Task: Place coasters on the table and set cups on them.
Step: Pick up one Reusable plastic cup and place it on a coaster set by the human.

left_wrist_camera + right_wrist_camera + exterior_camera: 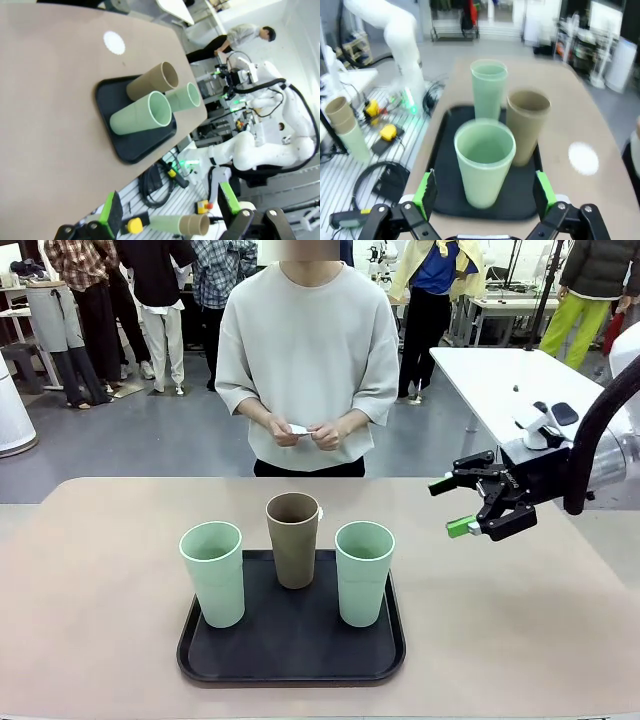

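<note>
Three cups on tray, well left of spread, empty right jaws; left jaws spread too; coaster on desk, far side of brown cup.

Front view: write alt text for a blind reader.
Two pale green cups and a brown cup stand upright on a black tray on the beige table. The right tool hangs open right of the tray; a person across the table holds a small white item.
</note>
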